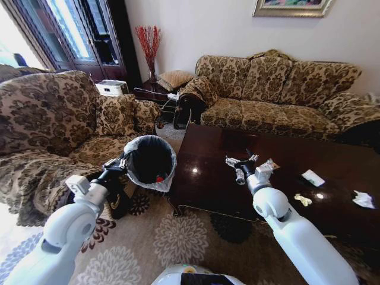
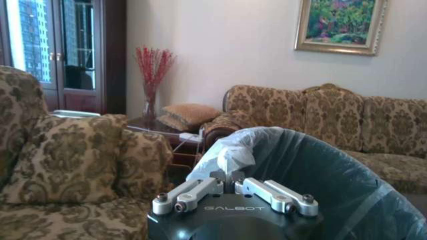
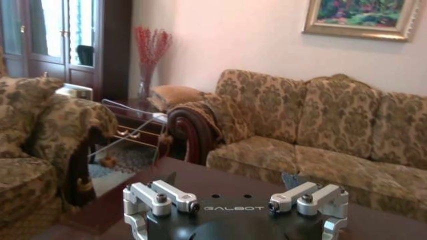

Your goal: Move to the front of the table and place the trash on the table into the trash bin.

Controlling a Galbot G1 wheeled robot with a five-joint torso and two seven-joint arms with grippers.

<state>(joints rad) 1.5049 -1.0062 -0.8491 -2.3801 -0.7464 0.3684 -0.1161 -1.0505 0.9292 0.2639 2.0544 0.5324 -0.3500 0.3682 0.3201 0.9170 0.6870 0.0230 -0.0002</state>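
The left hand (image 1: 120,161) pinches the bag-lined rim of the bin (image 1: 150,160), seemingly to steady it beside the desk (image 1: 208,178), while the right hand (image 1: 240,163) hovers spread wide and empty above the desk, near a wrapper (image 1: 272,164).

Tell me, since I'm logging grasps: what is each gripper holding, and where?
The left gripper pinches the trash bin by its bag-lined rim; the right gripper, open above the table, holds nothing.
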